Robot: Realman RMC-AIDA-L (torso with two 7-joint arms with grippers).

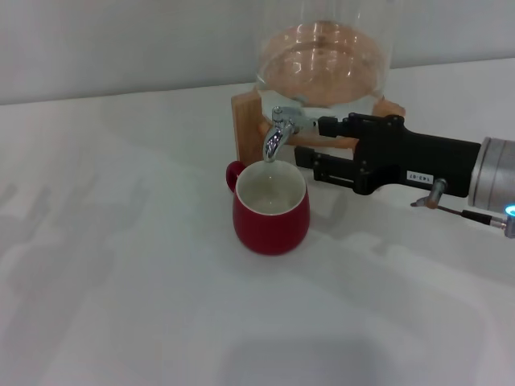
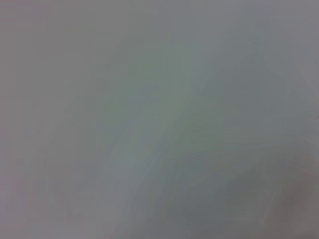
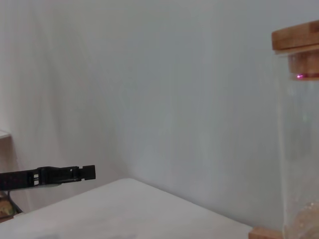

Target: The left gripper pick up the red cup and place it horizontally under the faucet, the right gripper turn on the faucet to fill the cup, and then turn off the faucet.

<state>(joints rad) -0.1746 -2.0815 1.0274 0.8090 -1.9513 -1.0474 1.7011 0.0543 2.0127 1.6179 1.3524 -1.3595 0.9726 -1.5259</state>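
Head view: boxy black right gripper (image 1: 308,143), reaching in beside the chrome faucet (image 1: 281,133), above the glossy rounded red cup (image 1: 270,206).

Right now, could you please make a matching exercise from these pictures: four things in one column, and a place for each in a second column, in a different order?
Things
1. red cup
2. faucet
3. right gripper
4. glass dispenser

Places
A. in the wooden stand
B. reaching in beside the faucet
C. on the table, under the spout
D. directly above the cup's opening

Pairs: 1-C, 2-D, 3-B, 4-A
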